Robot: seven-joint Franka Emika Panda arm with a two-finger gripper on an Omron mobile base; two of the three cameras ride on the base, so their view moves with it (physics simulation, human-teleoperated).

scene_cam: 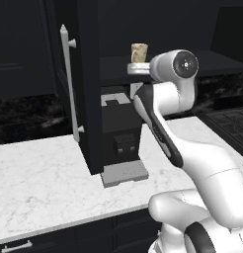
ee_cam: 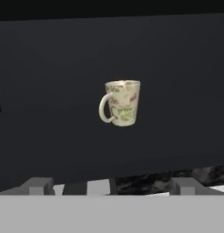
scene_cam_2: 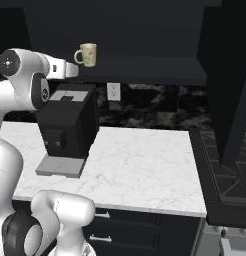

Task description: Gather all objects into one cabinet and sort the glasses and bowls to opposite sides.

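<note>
In the left base view the arm's white wrist hides only part of the cabinet shelf (scene_cam: 116, 66), and the cup (scene_cam: 139, 52) shows there just above the wrist, upper centre, its handle out of sight. The cabinet's inside is very dark, so the edges of its shelf are hard to make out. In the right base view the cup (scene_cam_2: 87, 54) stands upright on the shelf at the upper left, handle to the left, with the rest of the shelf running right. The hand view has the cup (ee_cam: 121, 103) in mid-frame, cream with a faint mottled pattern. The gripper (ee_cam: 111, 186) sits at the bottom edge, its jaws spread wide and holding nothing, apart from the cup. The open cabinet door (scene_cam: 86, 84) with its long silver handle (scene_cam: 69, 84) stands at the left. Below, a black coffee machine (scene_cam_2: 67, 127) rests on the white marble desk (scene_cam_2: 145, 165).
</note>
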